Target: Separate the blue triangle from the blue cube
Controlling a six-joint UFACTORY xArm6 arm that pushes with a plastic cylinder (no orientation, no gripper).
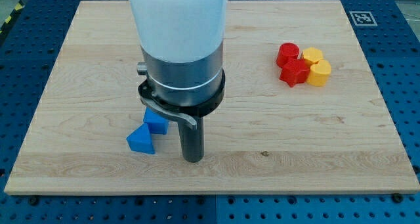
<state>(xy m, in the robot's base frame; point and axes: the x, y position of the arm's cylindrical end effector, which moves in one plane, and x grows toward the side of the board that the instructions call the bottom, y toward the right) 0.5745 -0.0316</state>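
On the board's lower left: blue triangle point(140, 140) and blue cube point(156, 121), touching or nearly so, cube toward the view's top-right of the triangle.
My tip point(193, 158): resting on the wooden board point(79, 66) just to the view's right of both blue blocks, apart from them.
Fingers: none; a bare rod, nothing held.
Handling: probably light, rigid, sliding easily on wood; triangle may pivot if pushed off-centre.
Contact spot: the seam between the pair, against a flat triangle face.
Far right: red blocks point(291, 63) and yellow blocks point(316, 65), clustered, well apart.
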